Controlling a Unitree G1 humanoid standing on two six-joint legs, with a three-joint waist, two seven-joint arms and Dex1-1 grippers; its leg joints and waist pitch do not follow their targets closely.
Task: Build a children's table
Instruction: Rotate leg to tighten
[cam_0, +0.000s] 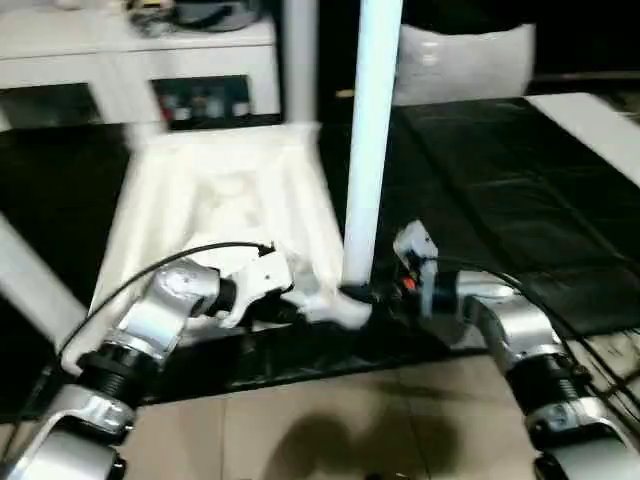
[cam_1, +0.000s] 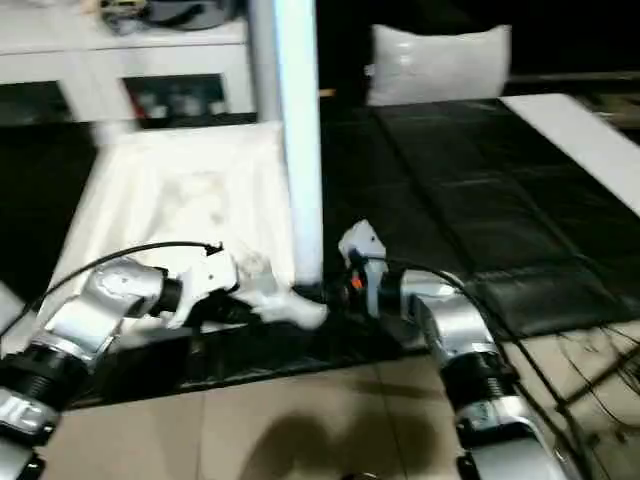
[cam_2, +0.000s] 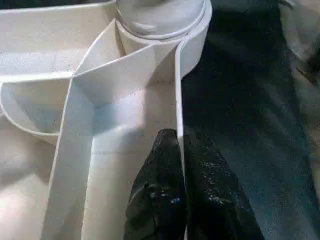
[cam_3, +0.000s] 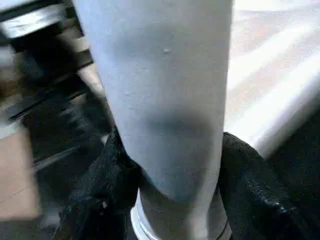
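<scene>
On the black padded mat (cam_0: 500, 190) lies the white plastic table top (cam_0: 215, 205), flipped so its ribbed underside faces up, its near corner between the two silver forearms. From the head cameras, a long round white leg (cam_0: 368, 150) stands upright in the rounded socket at that near right corner (cam_0: 345, 305). The left gripper (cam_0: 285, 300) sits at the near edge of the top just beside that socket, and the right gripper (cam_0: 385, 295) reaches in from the other side to the foot of the leg. Behind the top stands a white cabinet with glass doors (cam_0: 190, 70), and further right a white cushion (cam_0: 465, 60) rests at the far edge of the mat. Pale floor tiles (cam_0: 330, 420) run along the near side.

Seen from the left wrist, the two black fingers (cam_2: 160, 195) are closed tight on the thin side wall of the table top, one finger inside the rim, one outside, with the leg's base seated in the socket (cam_2: 160, 20) just ahead.

Seen from the right wrist, the black fingers (cam_3: 252, 185) stand roughly half open on either side of the leg (cam_3: 160, 90), close against it near its base; I cannot tell for sure how firmly they press it.
</scene>
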